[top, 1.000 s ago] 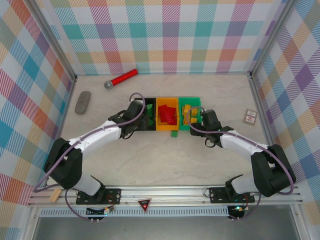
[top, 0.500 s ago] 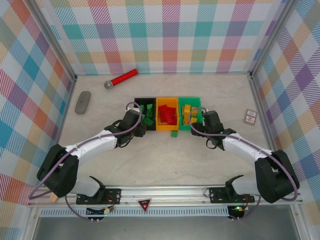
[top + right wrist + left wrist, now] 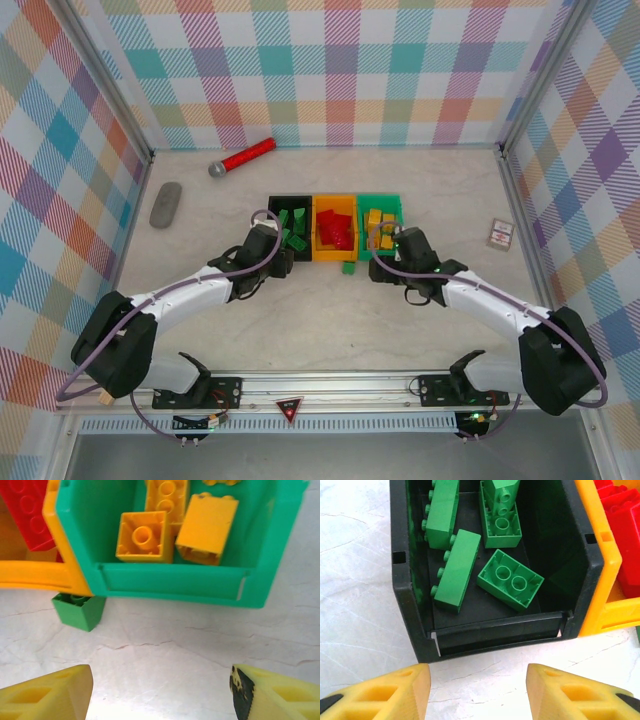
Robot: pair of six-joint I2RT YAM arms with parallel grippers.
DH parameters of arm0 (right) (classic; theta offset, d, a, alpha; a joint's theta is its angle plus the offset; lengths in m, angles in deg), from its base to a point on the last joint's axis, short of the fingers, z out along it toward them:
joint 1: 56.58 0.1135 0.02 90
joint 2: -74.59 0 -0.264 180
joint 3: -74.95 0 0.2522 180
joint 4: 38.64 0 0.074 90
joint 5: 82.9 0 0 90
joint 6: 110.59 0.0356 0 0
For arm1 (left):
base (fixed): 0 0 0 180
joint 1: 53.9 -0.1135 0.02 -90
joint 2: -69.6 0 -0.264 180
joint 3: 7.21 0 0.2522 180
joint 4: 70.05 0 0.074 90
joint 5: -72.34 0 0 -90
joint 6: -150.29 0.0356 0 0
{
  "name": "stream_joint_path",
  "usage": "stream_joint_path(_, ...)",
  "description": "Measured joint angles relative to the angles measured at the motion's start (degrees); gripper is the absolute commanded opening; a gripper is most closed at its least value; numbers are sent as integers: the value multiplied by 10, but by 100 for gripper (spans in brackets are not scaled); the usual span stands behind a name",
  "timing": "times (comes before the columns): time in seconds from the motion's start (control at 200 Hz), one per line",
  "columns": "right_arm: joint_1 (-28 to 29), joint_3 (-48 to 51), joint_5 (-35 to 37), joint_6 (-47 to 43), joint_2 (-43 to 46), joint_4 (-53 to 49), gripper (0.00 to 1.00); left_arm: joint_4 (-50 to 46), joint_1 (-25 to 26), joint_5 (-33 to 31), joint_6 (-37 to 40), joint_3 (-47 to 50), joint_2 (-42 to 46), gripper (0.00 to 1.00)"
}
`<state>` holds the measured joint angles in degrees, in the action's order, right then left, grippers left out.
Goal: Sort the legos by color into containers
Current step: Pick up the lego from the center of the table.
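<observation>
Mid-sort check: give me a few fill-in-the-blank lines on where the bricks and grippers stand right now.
The black bin holds only ____ bricks.
The red bricks lie in the ____ bin.
One green brick sits loose on the ____, outside every bin.
The left gripper and right gripper both stand ____, holding nothing.
Missing words: green; orange; table; open.
</observation>
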<state>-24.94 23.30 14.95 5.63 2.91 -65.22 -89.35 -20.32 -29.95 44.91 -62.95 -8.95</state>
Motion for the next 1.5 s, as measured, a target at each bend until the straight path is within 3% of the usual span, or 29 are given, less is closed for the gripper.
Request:
stream_joint_path(0.385,75,-99,22,41,-135,-11,73,-1,0,23,-2,2,3,53)
stream_joint_path(0.895,115,-207,67,61,-283,-43,72,-3,0,24,-2,2,11,53)
stream_joint_path(1.3,117,-226,78,76,-314,-54,44,-3,0,24,-2,2,11,53)
stream_joint_path(1.495,117,-226,80,77,-313,-55,37,-3,0,24,-2,2,11,53)
